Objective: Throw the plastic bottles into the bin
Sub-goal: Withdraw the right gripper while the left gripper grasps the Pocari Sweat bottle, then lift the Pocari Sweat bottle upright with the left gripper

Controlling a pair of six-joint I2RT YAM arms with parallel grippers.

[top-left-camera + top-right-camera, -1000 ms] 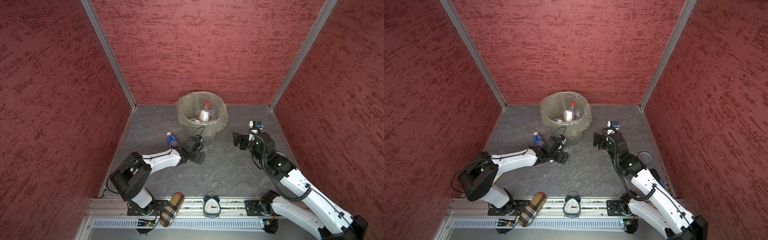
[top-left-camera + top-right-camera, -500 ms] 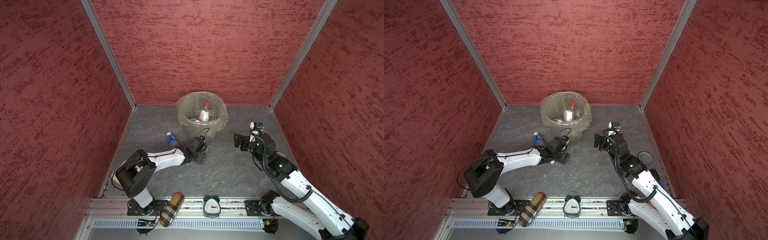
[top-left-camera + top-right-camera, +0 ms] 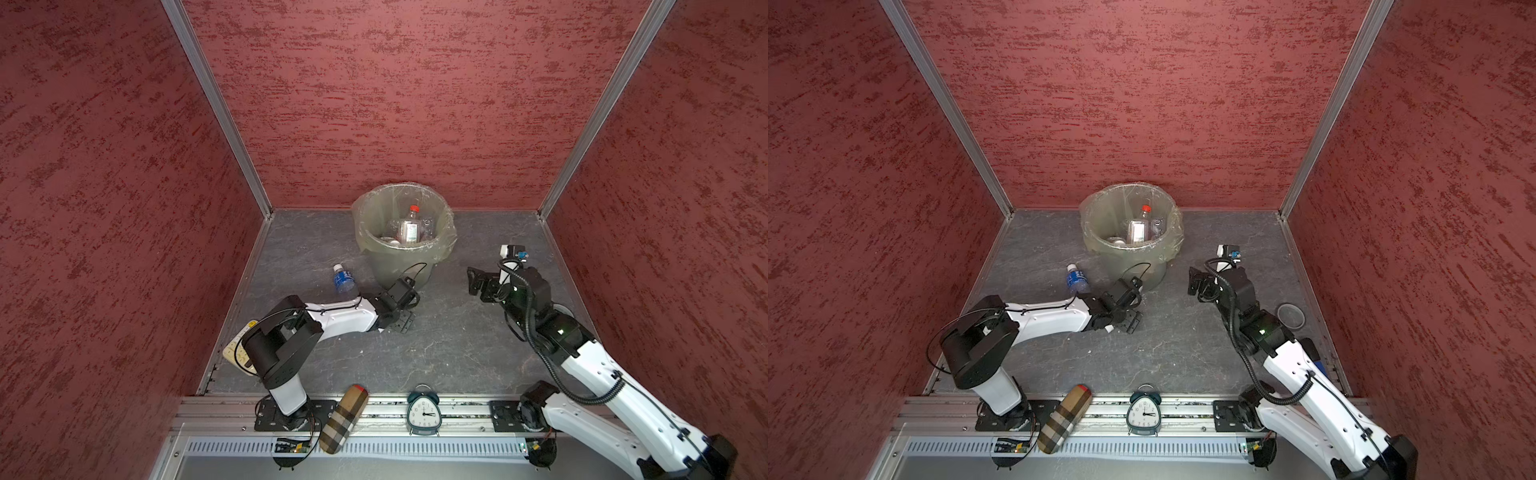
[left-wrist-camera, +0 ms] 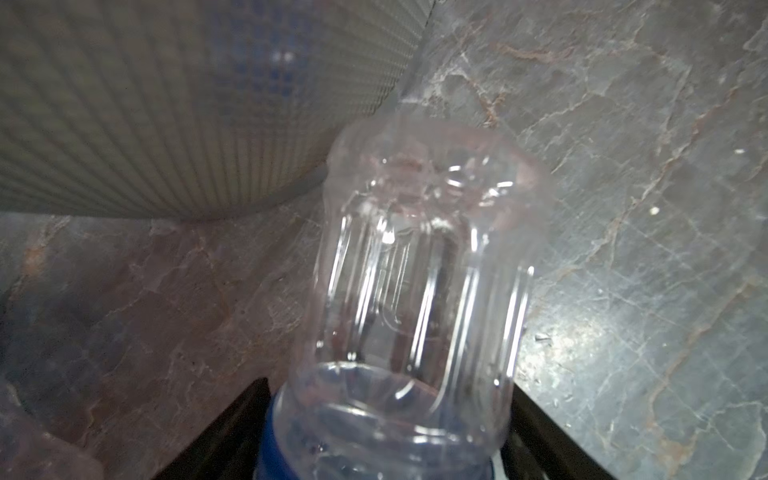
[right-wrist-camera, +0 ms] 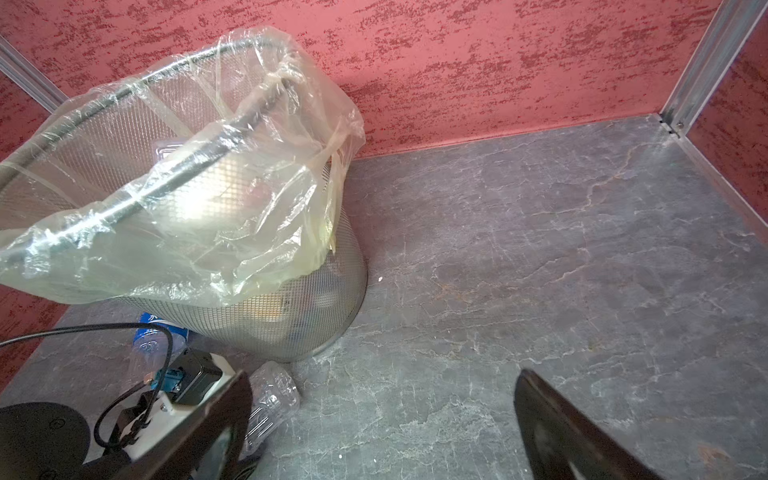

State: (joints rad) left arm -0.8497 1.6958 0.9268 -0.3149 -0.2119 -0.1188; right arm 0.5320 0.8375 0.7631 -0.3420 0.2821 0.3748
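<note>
Left tool [image 4: 388,384]: jaws flank a clear bottle [image 4: 415,270] lying on the surface [image 3: 436,353] at the foot of the bin [image 3: 362,232]; cannot tell if they grip it. Right tool [image 5: 384,374]: wide open, empty, near the bin. Second bottle [image 3: 344,279] lies left of the bin; more bottles [image 3: 409,228] inside.

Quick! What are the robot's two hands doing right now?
Left gripper: around a clear plastic blue-labelled bottle; grip cannot be told.
Right gripper: open, holding nothing.

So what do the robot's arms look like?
The left arm and right arm are white shells with black round joints. Black cables loop along both; the right arm's is thick and ribbed. The left claw and right claw are black.
</note>
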